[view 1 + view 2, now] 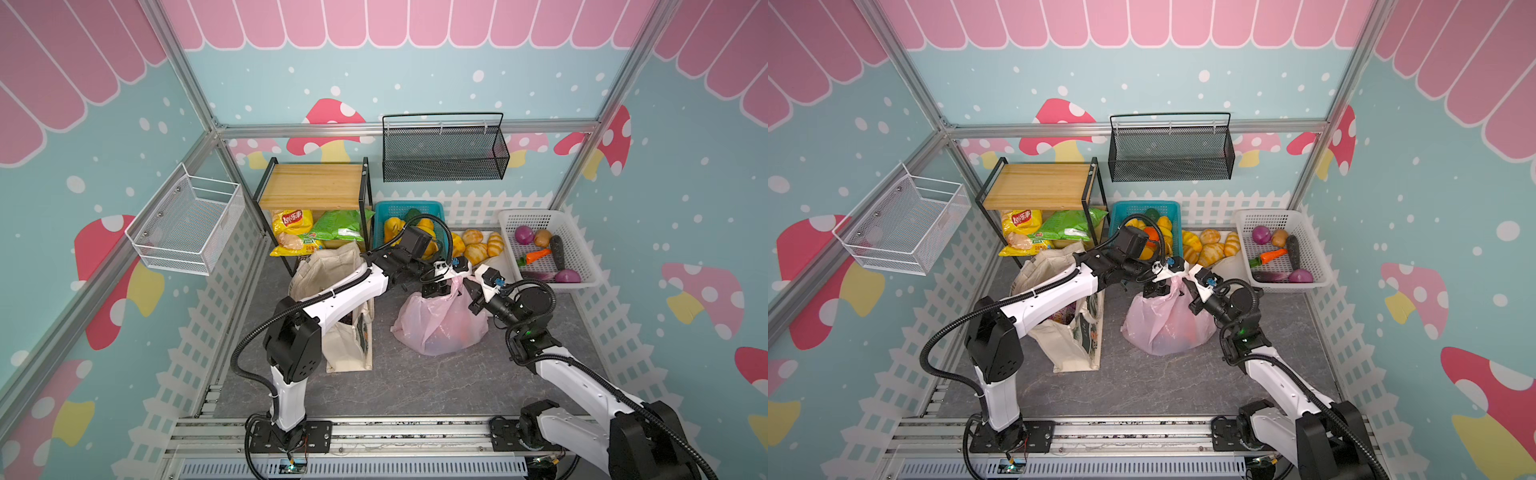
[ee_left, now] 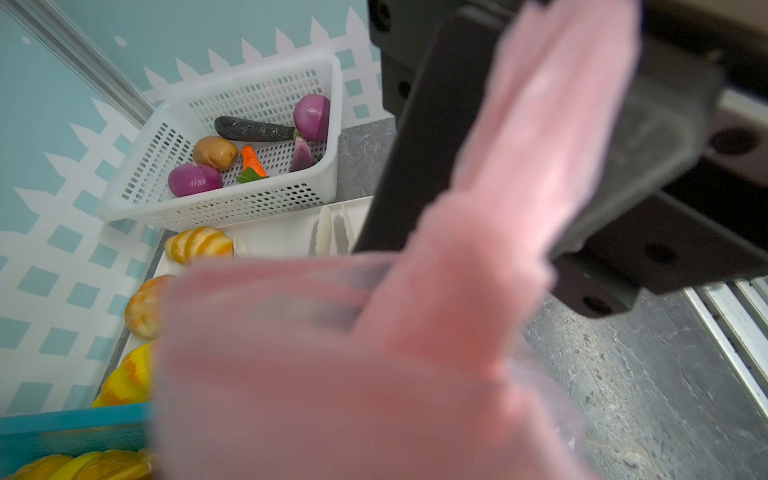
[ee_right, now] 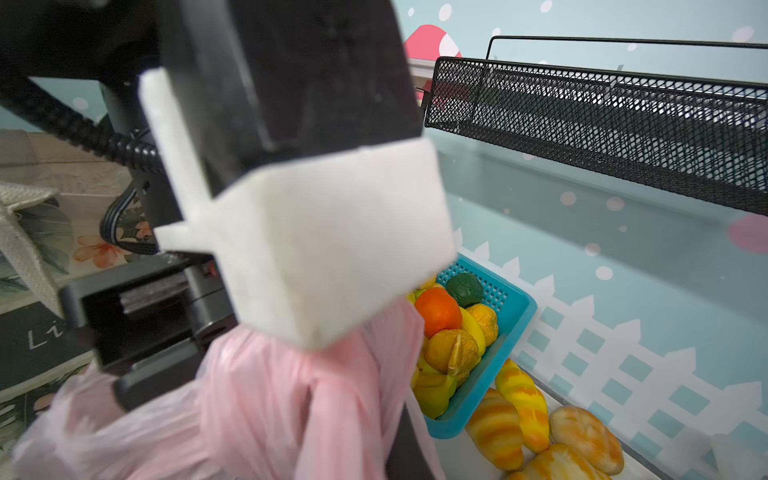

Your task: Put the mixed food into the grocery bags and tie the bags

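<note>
The pink plastic grocery bag sits bulging on the floor, and dark red and purple food shapes show through its skin. Its handles are gathered upward. My right gripper is shut on the pink handle strip, with black fingers on both sides of it. My left gripper hovers over the bag's neck. Its fingers look spread in both top views, and pink plastic hides them in the left wrist view. The cream canvas tote stands to the left, under my left arm.
A wooden shelf at the back left holds a yellow chip packet and a green packet. Behind the bag are a teal fruit basket, bread rolls and a white vegetable basket. Wire baskets hang on the walls.
</note>
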